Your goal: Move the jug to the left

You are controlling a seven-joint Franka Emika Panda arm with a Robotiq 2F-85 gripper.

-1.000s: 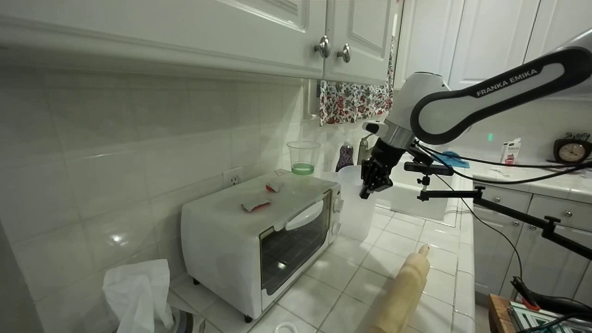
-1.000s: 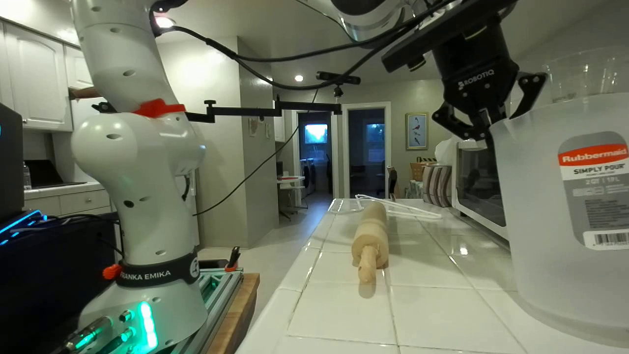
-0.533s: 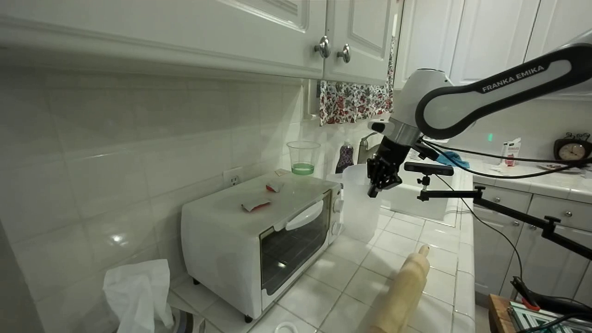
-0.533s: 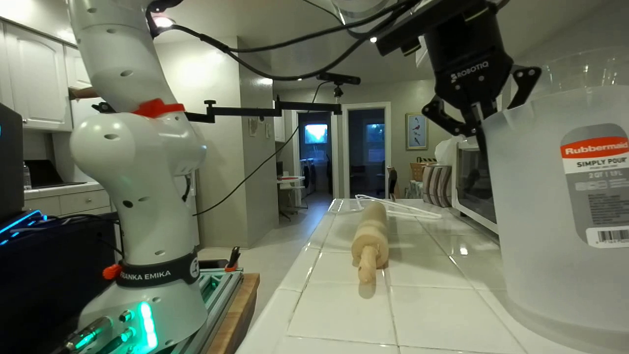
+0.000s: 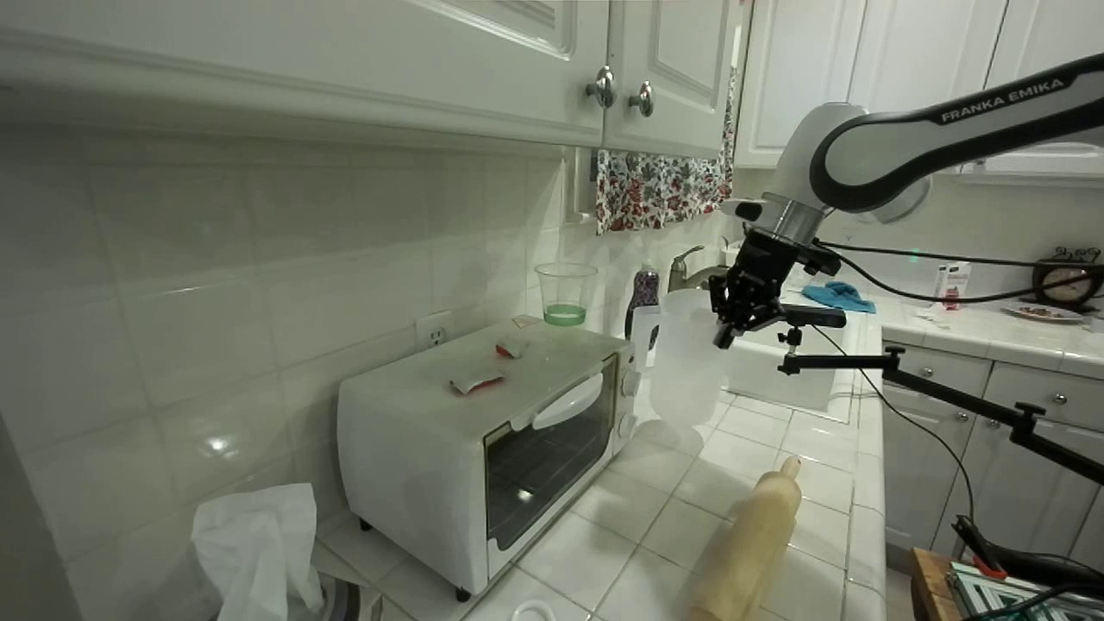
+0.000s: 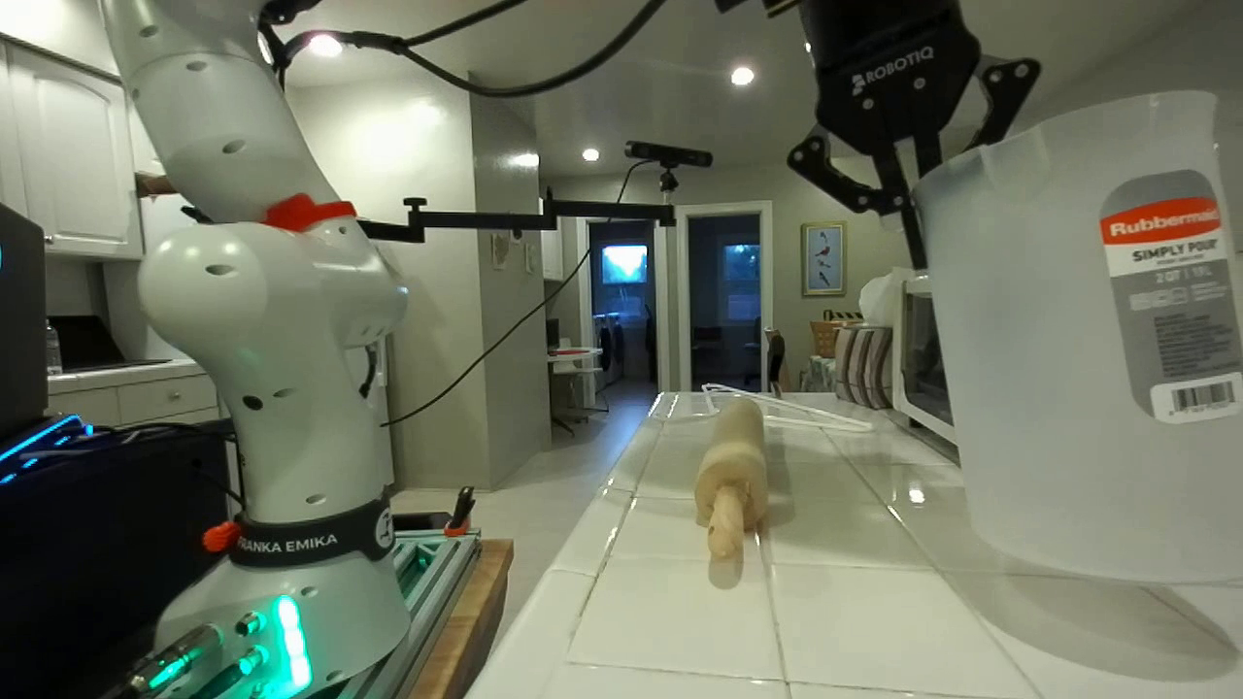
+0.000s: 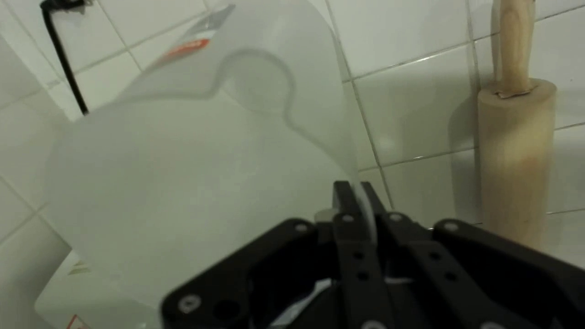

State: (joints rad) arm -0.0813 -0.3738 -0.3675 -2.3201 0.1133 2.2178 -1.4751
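The Rubbermaid pitcher [image 6: 1039, 388] is hanging above the counter [image 6: 670, 621] at an exterior view's right, the tool [image 7: 355, 188] pinching its rim.

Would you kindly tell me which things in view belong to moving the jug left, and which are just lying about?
Part of the job:
- jug, held in the air
- gripper, clamped on the jug

Just lying about:
- rolling pin
- toaster oven
- cup, green at the bottom
- bottle
- blue cloth
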